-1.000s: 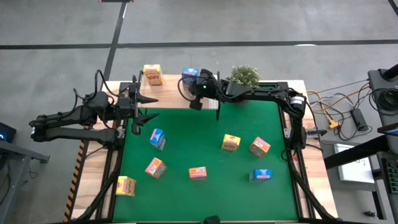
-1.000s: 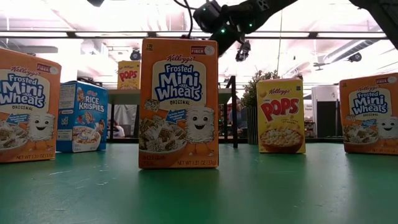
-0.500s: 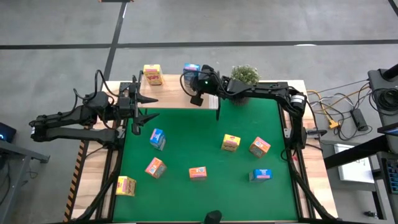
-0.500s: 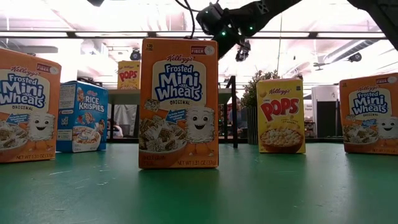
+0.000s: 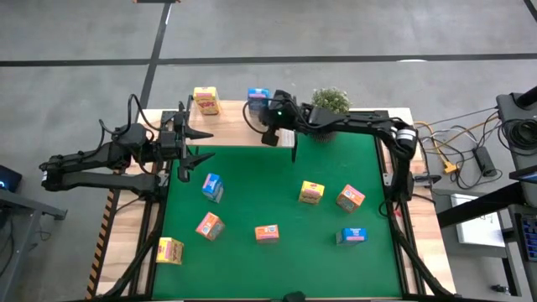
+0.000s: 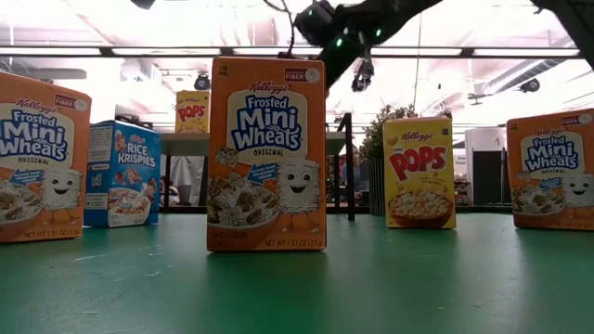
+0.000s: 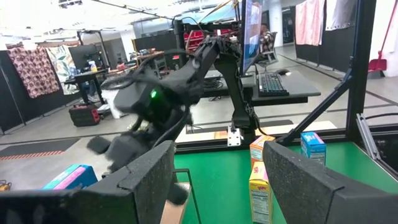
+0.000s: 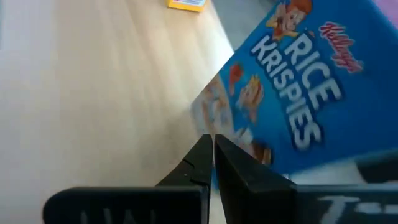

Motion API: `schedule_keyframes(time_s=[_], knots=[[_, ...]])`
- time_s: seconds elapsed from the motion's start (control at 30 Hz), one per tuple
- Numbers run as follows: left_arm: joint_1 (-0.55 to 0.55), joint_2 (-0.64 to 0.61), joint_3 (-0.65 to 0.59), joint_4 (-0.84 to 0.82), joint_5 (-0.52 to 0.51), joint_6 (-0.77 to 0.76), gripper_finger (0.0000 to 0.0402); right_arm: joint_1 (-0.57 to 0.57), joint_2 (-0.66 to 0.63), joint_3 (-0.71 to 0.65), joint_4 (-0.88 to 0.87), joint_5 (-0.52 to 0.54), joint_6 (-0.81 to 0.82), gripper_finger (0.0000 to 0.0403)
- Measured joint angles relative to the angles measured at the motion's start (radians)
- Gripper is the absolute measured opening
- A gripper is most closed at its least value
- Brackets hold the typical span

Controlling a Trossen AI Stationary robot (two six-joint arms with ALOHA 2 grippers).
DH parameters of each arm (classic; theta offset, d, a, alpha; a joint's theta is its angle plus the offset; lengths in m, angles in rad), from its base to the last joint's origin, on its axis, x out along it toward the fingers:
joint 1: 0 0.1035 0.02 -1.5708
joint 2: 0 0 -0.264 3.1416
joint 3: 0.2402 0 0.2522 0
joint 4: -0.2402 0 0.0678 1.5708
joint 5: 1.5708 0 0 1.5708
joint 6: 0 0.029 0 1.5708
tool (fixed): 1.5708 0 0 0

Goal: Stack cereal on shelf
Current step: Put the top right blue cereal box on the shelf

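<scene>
Right arm at the shelf, left arm parked.
I see seven cereal boxes loose on the green mat (image 5: 252, 268); my left gripper (image 5: 195, 143) waits spread at its left edge; far edge, my right gripper (image 8: 211, 163) sits clenched, empty, over the shelf (image 5: 226, 126) beside the blue Rice Krispies box (image 8: 311, 93); yellow box (image 5: 205, 101) near shelf's left end.

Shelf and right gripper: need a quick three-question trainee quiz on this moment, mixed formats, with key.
1. True or false: the right gripper has its jaws shut, with nothing between them.
2. How many cereal boxes stand on the shelf? A) one B) two C) three
3. Fill in: of the boxes on the shelf, the one nearer the left arm is the ____ box.

Key: 1 true; 2 B; 3 yellow.
</scene>
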Motion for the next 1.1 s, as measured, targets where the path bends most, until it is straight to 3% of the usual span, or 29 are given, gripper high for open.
schedule_keyframes(time_s=[0.27, 0.6, 1.1], knots=[[0.000, -0.002, 0.000, 0.002, 0.000, 0.015, 0.0231, -0.022, -0.071, 0.000, -0.233, -0.002, 0.114, 0.0008], [0.000, 0.000, 0.000, 0.001, 0.000, 0.015, 0.0231, -0.109, -0.026, 0.000, -0.116, -0.031, 0.064, 0.0009], [0.000, -0.001, 0.000, 0.006, 0.000, 0.018, 0.0231, -0.111, -0.012, 0.000, 0.022, -0.036, 0.040, 0.0009]])
